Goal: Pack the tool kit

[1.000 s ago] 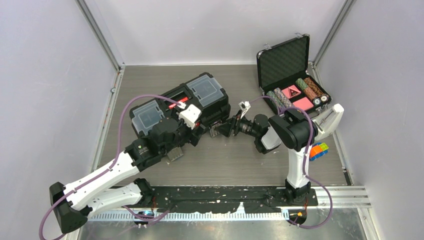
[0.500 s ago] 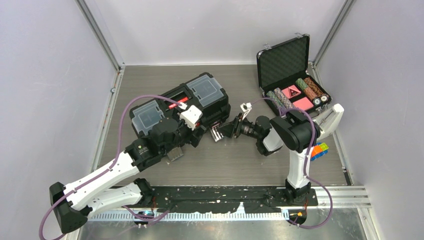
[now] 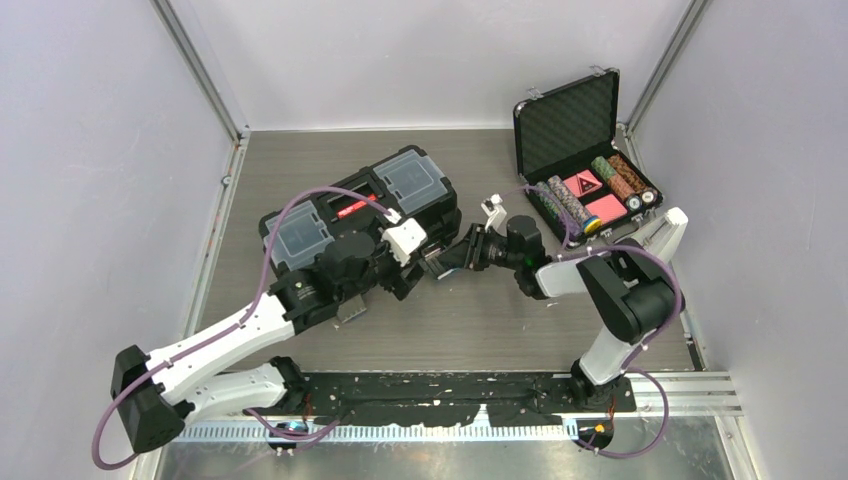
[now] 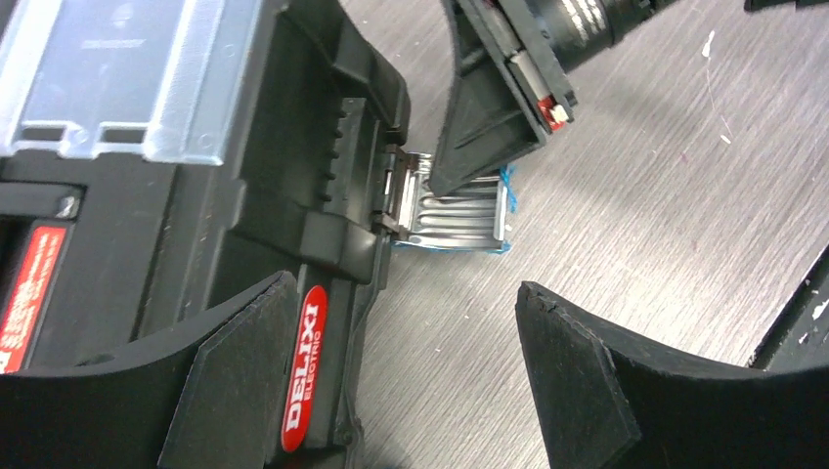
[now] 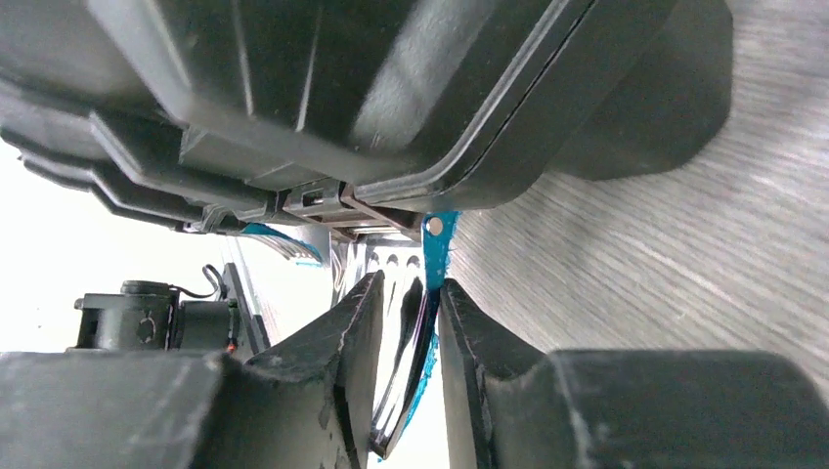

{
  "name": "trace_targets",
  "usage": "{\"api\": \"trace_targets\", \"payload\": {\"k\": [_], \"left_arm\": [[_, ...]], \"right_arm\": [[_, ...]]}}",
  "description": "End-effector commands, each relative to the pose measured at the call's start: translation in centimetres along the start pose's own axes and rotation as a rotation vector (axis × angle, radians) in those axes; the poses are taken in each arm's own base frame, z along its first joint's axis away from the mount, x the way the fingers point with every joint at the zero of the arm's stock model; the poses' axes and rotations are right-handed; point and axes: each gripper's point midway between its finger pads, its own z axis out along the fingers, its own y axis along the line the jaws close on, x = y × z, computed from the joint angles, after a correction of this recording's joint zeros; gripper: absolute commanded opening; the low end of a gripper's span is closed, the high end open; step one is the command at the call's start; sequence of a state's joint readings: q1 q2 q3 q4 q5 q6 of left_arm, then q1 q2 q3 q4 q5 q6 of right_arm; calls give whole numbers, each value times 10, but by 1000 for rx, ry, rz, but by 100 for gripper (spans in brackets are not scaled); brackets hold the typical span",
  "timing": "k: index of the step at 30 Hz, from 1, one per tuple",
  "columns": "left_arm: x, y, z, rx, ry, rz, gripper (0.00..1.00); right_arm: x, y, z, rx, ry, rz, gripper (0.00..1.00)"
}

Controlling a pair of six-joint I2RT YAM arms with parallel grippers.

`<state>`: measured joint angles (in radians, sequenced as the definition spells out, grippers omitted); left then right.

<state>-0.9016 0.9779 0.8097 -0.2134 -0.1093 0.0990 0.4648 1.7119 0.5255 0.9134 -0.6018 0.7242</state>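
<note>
Jaws of the right gripper (image 5: 411,288) were nearly closed, pinching the latch (image 5: 427,244) at the toolbox's (image 3: 420,180) end. Left gripper (image 4: 403,293) gaped wide and empty over the box's near corner, mid-table (image 3: 480,320). Chip case (image 3: 570,130) stood open far right. Arms hid the toolbox front.

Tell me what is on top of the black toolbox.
Two clear lids, a red strip between them. The left arm covers the toolbox's near edge; contents under the lids are unclear.

We count one black toolbox (image 3: 352,192) with two clear lids (image 3: 300,228) (image 3: 412,178), one poker-chip case (image 3: 568,125), one puzzle cube (image 3: 638,300), and two robot arms (image 3: 215,348) (image 3: 628,300).
</note>
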Motion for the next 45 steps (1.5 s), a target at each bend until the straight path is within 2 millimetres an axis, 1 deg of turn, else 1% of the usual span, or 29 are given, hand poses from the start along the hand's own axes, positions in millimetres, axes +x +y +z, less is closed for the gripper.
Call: {"api": "trace_targets", "payload": {"k": [1, 2, 3, 4, 5, 6, 7, 8, 9, 10, 11, 12, 13, 15, 18, 20, 24, 29, 34, 37, 39, 41, 42, 43, 44, 45], "left_arm": [[-35, -14, 8, 80, -92, 75, 83], [-36, -18, 10, 94, -90, 91, 83], [-36, -25, 12, 115, -88, 109, 83], [-36, -30, 15, 133, -92, 129, 83], [-34, -36, 18, 151, -93, 149, 83], [-32, -41, 21, 163, -96, 169, 83], [-30, -47, 25, 185, -103, 197, 83], [-27, -52, 28, 202, -109, 215, 83], [-24, -56, 32, 211, -112, 230, 83], [-17, -58, 36, 215, -106, 245, 83], [-14, -60, 41, 211, -111, 258, 83], [-6, -62, 45, 211, -107, 271, 83], [-4, -65, 49, 213, -115, 280, 83], [2, -65, 57, 174, -119, 298, 82], [3, -64, 68, 122, -125, 313, 78], [2, -60, 74, 87, -133, 313, 74], [8, -53, 86, 33, -97, 333, 67], [14, -43, 97, -34, -58, 354, 57], [28, -39, 105, -62, 5, 386, 50], [28, -40, 106, -55, 9, 389, 41], [24, -42, 106, -44, 1, 386, 29], [21, -43, 103, -36, -4, 384, 18], [19, -44, 102, -32, -4, 384, 13], [16, -44, 100, -29, -10, 379, 9], [11, -44, 97, -25, -18, 375, 5], [9, -45, 94, -20, -23, 369, 1]], "right_arm": [[-26, 26, 3, 56, 25, -25, 31], [-23, 25, -1, 90, 55, 0, 31], [-32, 30, 1, 95, 46, -5, 31], [-29, 29, -2, 124, 73, 18, 31], [-37, 33, -1, 131, 66, 17, 31], [-34, 32, -3, 157, 90, 39, 31], [-42, 37, -2, 158, 86, 39, 31], [-38, 36, -3, 179, 110, 61, 31], [-44, 40, -2, 177, 108, 63, 31], [-42, 40, -2, 188, 123, 82, 31], [-45, 43, -1, 180, 123, 84, 31], [-45, 45, 0, 178, 128, 96, 31], [-44, 46, 1, 178, 133, 104, 31], [-43, 48, 2, 175, 137, 104, 31], [-43, 49, 3, 176, 138, 103, 31], [-43, 50, 4, 174, 137, 105, 31], [-45, 52, 4, 171, 133, 103, 31], [-45, 54, 3, 169, 130, 102, 31], [-46, 55, 2, 166, 125, 103, 32], [-47, 57, 2, 164, 122, 104, 32], [-49, 59, 1, 159, 119, 105, 35], [-51, 63, 0, 150, 112, 106, 38], [-54, 67, -1, 142, 104, 103, 42], [-57, 70, -2, 135, 92, 97, 44], [-59, 71, -3, 136, 83, 93, 49], [-64, 75, -6, 132, 64, 80, 51]]}}
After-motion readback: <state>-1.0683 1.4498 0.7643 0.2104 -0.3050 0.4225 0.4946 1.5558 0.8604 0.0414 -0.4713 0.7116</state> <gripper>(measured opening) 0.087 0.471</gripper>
